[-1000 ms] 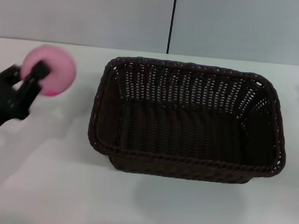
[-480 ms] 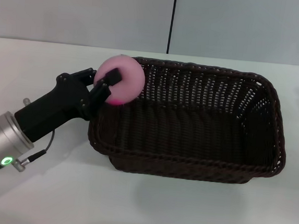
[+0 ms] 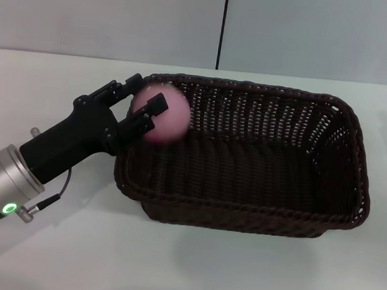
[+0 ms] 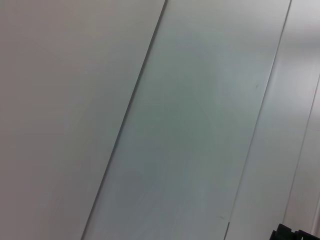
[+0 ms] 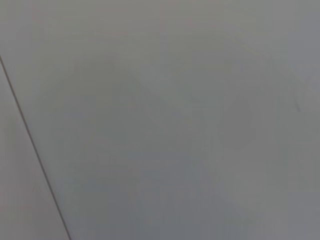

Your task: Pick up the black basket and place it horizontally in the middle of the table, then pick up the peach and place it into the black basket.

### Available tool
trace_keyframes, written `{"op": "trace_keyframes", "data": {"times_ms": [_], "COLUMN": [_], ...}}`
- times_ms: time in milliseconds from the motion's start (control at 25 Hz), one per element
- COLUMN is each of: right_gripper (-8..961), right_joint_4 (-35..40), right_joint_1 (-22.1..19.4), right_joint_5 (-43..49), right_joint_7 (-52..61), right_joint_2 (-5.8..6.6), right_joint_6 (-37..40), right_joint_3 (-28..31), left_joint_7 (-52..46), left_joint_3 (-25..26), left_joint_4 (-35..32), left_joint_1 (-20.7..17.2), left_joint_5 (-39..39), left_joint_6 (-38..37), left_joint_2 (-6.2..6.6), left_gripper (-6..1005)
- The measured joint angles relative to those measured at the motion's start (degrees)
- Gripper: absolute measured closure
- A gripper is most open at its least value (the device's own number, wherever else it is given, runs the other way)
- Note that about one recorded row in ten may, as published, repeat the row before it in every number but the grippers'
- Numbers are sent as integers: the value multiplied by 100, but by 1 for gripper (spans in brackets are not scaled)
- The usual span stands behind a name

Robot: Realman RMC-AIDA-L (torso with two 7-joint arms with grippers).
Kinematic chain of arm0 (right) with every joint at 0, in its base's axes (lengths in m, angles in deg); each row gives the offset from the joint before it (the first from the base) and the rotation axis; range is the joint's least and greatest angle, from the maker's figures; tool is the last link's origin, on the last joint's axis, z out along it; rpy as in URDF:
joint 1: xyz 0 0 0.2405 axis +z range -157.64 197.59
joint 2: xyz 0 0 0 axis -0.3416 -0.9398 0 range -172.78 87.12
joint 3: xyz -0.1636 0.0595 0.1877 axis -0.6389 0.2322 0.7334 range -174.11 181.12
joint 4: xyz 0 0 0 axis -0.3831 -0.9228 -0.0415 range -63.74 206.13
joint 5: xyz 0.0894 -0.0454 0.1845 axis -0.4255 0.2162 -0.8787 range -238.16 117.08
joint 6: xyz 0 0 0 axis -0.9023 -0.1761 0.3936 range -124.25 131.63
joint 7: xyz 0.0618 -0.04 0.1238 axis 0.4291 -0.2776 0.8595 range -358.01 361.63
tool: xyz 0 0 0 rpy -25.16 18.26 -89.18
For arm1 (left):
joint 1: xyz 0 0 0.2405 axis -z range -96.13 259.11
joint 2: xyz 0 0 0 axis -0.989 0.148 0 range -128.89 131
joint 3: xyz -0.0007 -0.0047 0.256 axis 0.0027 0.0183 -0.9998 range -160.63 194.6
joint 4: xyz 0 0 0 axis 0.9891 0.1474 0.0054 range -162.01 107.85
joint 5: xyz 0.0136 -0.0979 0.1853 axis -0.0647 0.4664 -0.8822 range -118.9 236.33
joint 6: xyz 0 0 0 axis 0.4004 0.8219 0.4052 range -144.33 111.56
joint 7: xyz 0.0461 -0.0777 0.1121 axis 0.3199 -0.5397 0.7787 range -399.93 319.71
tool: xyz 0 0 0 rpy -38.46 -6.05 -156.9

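- One arm at work: the left arm reaches in from the left side of the head view, silver forearm low, black wrist angled up toward the basket.
- Left gripper (image 3: 141,102) sits at the left end of the black basket (image 3: 242,210), over its braided rim.
- Fingers (image 3: 148,116) stand spread, one on each side of the peach (image 3: 164,113); whether they still touch the fruit, I cannot tell, since the peach shows blurred.
- Peach is pink and round, positioned just inside the basket's left end, above the woven floor, against the inner left wall as seen from the head.
- Basket lies lengthwise across the middle of the table (image 3: 48,254), open side up, nothing else visible inside it.
- Table is white; the basket's shadow falls on it along the near side.
- Left wrist view shows only pale wall panels with seams and a small black corner at the frame edge.
- Right wrist view shows plain grey panel with one seam; right gripper does not appear anywhere.
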Motion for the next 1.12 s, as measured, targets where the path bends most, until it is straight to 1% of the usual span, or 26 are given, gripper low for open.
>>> {"op": "trace_keyframes", "data": {"times_ms": [40,200,280,320,400,480,520,560,600,680,720,760,840,880,920,960,1000,1120], "right_gripper": [560,560,560,560,560,560,560,560,560,560,560,559,559,559,559,559,559,559], "right_joint_4": [-5,-6,-17,-38,-41,-41,-41,-41,-41,-41,-40,-40,-38,-38,-34,-31,-31,-37], "right_joint_1": [11,29,39,50,53,54,52,52,36,24,10,0,-44,-61,-102,-132,-132,-217], "right_joint_5": [0,0,0,0,0,0,-2,-2,-25,-42,-58,-66,-74,-74,-75,-76,-76,-79], "right_joint_7": [-2,-3,-3,-3,-3,-3,-3,-3,-3,-3,-3,-3,-3,-3,-3,-3,-3,-4], "right_joint_2": [-4,-6,-6,-6,-6,-6,-6,-6,-9,-10,-11,-12,-13,-14,-15,-15,-15,-18], "right_joint_6": [-2,-56,-90,-111,-114,-115,-115,-115,-114,-110,-100,-95,-91,-93,-99,-101,-101,-98], "right_joint_3": [-1,-1,-1,-1,-1,1,9,9,41,63,105,137,323,415,601,749,749,1257], "left_joint_7": [-3,-18,-21,112,218,218,274,443,554,554,607,860,1086,1086,1089,1087,1087,1062], "left_joint_3": [-2,3,44,543,804,804,968,1439,1838,1838,2012,2605,3201,3201,3447,3569,3569,3858], "left_joint_4": [-1,-2,-3,-6,-4,-4,3,25,72,72,105,259,361,361,349,338,338,325], "left_joint_1": [1,3,-5,-174,-275,-275,-335,-507,-652,-652,-735,-1014,-1302,-1302,-1403,-1456,-1456,-1572], "left_joint_5": [2,3,4,8,7,7,8,8,10,10,9,9,6,6,7,7,7,6], "left_joint_6": [-6,-25,-102,-683,-874,-874,-944,-1082,-1163,-1163,-1203,-1326,-1363,-1363,-1344,-1331,-1331,-1324], "left_joint_2": [-1,-5,-4,3,3,3,3,2,-1,-1,-1,5,4,4,11,16,16,18], "left_gripper": [587,315,280,263,228,194,176,159,160,161,162,163,165,165,166,167,168,170]}}
